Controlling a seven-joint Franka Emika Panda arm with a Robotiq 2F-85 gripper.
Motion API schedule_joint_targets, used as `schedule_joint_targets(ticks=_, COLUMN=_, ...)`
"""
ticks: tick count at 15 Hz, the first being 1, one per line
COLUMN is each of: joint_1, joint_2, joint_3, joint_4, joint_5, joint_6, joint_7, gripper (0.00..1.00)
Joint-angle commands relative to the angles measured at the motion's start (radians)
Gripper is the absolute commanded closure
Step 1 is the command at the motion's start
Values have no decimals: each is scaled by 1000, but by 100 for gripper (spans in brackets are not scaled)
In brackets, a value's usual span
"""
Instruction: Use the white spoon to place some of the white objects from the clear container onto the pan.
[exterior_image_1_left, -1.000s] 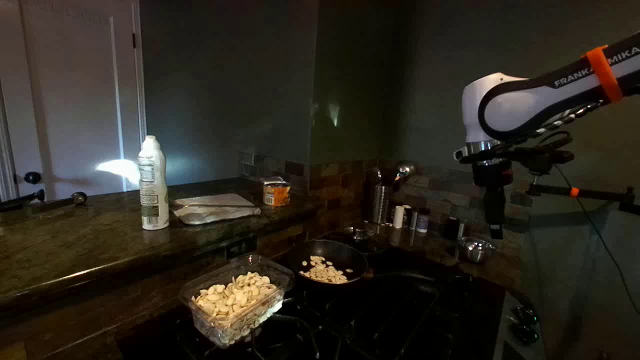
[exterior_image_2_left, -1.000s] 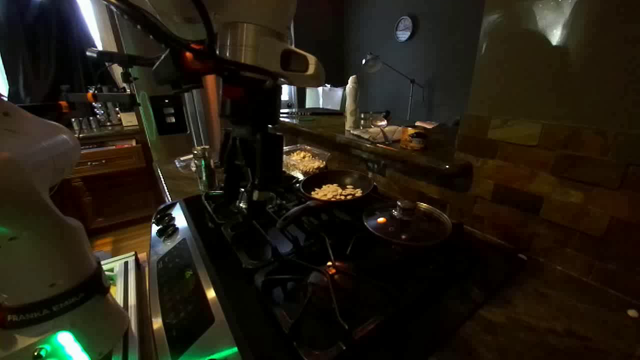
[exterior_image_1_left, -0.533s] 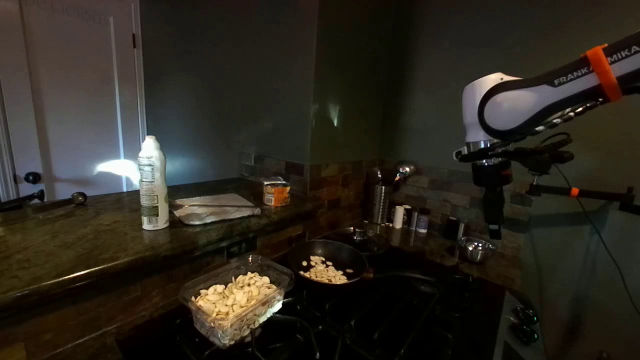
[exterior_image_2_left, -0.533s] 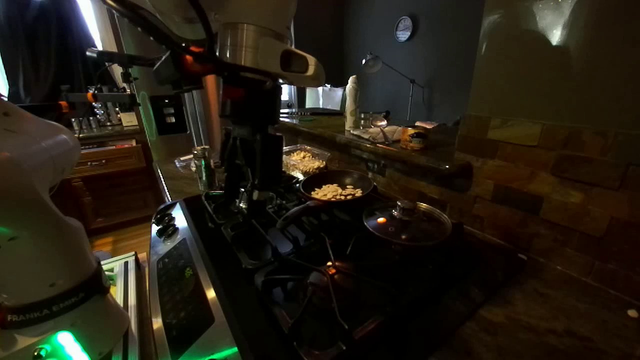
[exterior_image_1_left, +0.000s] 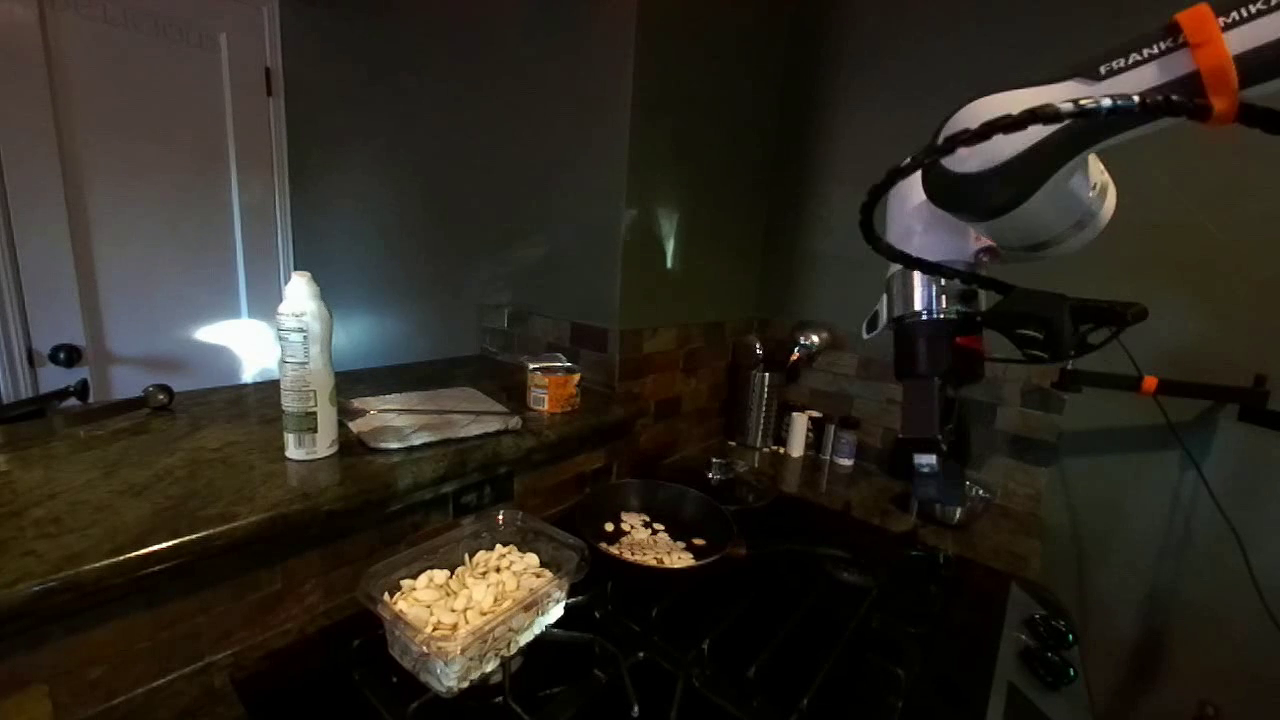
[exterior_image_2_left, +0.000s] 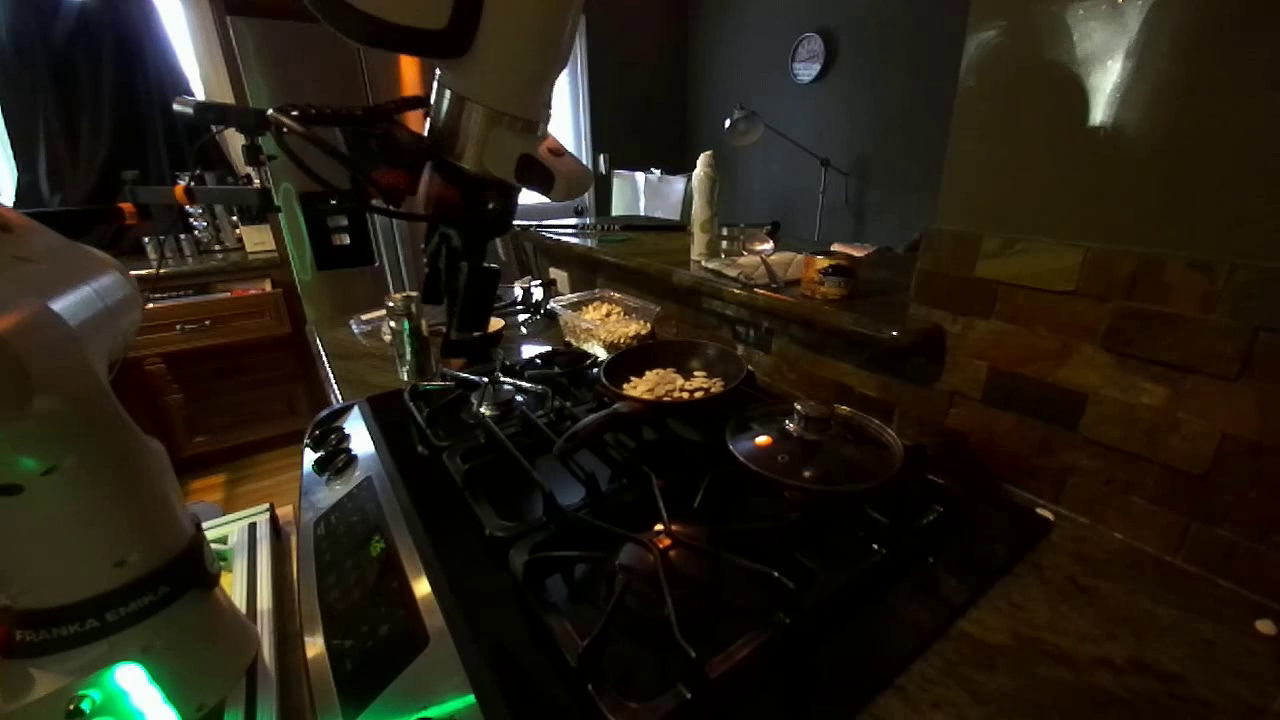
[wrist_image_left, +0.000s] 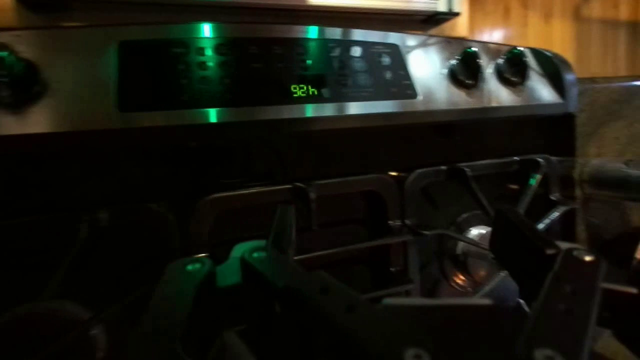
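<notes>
The clear container (exterior_image_1_left: 540, 533) stands on the stove, heaped with white objects (exterior_image_1_left: 470, 592). It also shows in an exterior view (exterior_image_2_left: 562, 303). The dark pan (exterior_image_1_left: 690, 505) sits beside it, with some white objects (exterior_image_1_left: 645, 545) inside; the pan also shows in an exterior view (exterior_image_2_left: 695, 356). A thin straight utensil (exterior_image_1_left: 430, 411) lies on a foil-like board on the raised counter; I cannot tell if it is the white spoon. My gripper (exterior_image_1_left: 932, 485) hangs above the stove, away from pan and container. In the wrist view the gripper (wrist_image_left: 400, 235) is open, its fingers apart with nothing between them.
A tall white bottle (exterior_image_1_left: 308, 370) and an orange can (exterior_image_1_left: 553, 388) stand on the raised counter. The pan handle (exterior_image_1_left: 810, 552) points away from the container. A glass lid (exterior_image_2_left: 815, 450) lies near the pan. A metal shaker (exterior_image_2_left: 408, 340) stands near my gripper. Stove knobs (wrist_image_left: 466, 70) line the edge.
The arm has swung and turned. My gripper has moved left in both exterior views, uncovering the rest of the container in one of them. The pan, container and their contents have not moved.
</notes>
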Motion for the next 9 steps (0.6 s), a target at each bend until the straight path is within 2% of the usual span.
schedule_joint_targets(ticks=1, joint_1=52, joint_2=-35, joint_3=71, joint_4=-50, joint_5=250, joint_6=36, joint_7=161, gripper=0)
schedule_joint_targets(ticks=3, joint_1=83, joint_2=-43, joint_3=128, joint_4=-76, joint_5=391, joint_6=84, joint_7=218, gripper=0)
schedule_joint_targets(ticks=4, joint_1=112, joint_2=-38, joint_3=154, joint_4=-71, joint_5=416, joint_6=75, joint_7=193, gripper=0)
schedule_joint_targets(ticks=5, joint_1=134, joint_2=-22, joint_3=172, joint_4=-58, joint_5=411, joint_6=53, joint_7=155, gripper=0)
schedule_joint_targets(ticks=6, joint_1=94, joint_2=-4, joint_3=148, joint_4=-34, joint_5=376, joint_6=40, joint_7=165, gripper=0)
schedule_joint_targets(ticks=9, joint_1=129, joint_2=-4, joint_3=179, joint_4=-35, joint_5=391, joint_6=40, joint_7=164, gripper=0)
